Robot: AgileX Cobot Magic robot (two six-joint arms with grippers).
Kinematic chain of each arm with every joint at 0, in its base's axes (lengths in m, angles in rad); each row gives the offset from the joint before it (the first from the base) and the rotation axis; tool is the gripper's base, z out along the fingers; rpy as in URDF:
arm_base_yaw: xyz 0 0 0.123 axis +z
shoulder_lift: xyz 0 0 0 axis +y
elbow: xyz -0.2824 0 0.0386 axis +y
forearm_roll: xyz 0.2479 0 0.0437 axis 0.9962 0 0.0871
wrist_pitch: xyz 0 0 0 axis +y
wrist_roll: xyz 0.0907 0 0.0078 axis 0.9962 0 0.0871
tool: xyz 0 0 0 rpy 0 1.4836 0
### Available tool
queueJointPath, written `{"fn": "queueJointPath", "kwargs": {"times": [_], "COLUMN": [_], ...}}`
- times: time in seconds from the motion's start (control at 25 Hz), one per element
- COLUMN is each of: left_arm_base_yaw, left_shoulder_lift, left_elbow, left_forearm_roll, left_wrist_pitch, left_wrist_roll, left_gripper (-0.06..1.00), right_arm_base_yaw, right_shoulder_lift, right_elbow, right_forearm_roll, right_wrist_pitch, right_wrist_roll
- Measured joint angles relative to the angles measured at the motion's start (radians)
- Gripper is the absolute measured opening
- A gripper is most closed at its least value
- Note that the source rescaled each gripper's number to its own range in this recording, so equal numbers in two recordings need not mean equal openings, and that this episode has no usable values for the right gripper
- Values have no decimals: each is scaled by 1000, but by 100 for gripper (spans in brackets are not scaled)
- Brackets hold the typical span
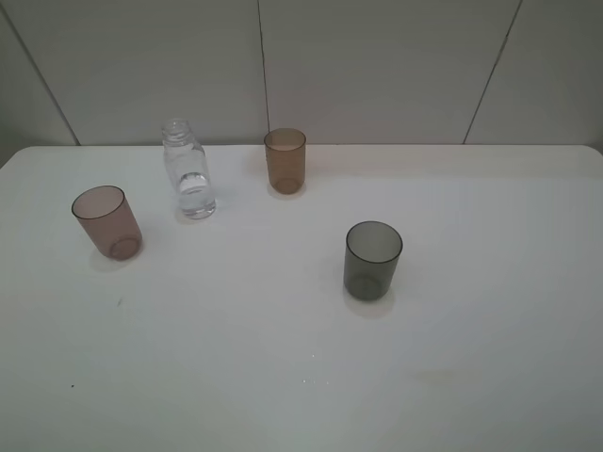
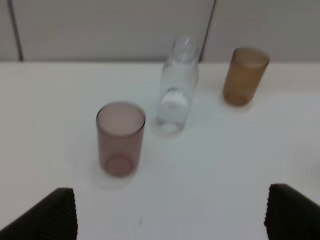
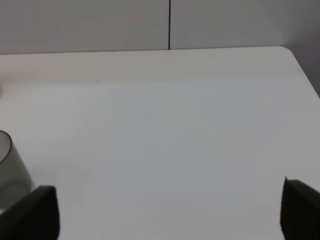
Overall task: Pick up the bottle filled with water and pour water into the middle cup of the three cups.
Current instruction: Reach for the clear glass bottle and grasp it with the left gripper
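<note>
The clear capless bottle (image 1: 189, 172) stands upright at the back left of the white table, partly filled with water. The amber-brown middle cup (image 1: 285, 161) stands to its right near the back edge. The pinkish-mauve cup (image 1: 107, 222) is at the left and the dark smoky-grey cup (image 1: 372, 261) right of centre. Neither gripper shows in the exterior high view. The left wrist view shows the bottle (image 2: 177, 86), mauve cup (image 2: 120, 138) and amber cup (image 2: 244, 75) ahead of the open, empty left gripper (image 2: 170, 215). The right gripper (image 3: 170, 212) is open and empty, with the grey cup (image 3: 10, 167) beside one fingertip.
The white table (image 1: 301, 377) runs to a grey panelled wall (image 1: 377, 66) at the back. Its right back corner shows in the right wrist view (image 3: 287, 52).
</note>
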Motion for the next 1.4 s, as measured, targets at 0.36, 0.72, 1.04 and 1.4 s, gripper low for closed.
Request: {"fn": "queueJointPath", "kwargs": {"times": [0.36,0.72,1.04,1.4], "left_arm_base_yaw": [0,-12,-230,-409], "left_shoulder_lift": [345,669,968,1321], "left_elbow": [-3,-3,-53,-97], "left_forearm_roll": [-179,-150,-30,-70], "left_wrist_pitch": [-208,-521,-774,-1037], "left_wrist_roll": [184,137,31,-10], "left_gripper": [87,87,87,87], "right_arm_base_yaw": [0,0,0,0], "right_shoulder_lift": [0,0,0,0], "right_elbow": [0,0,0,0], "right_forearm_roll": [0,0,0,0], "right_wrist_pitch": [0,0,0,0], "right_wrist_roll": [0,0,0,0]}}
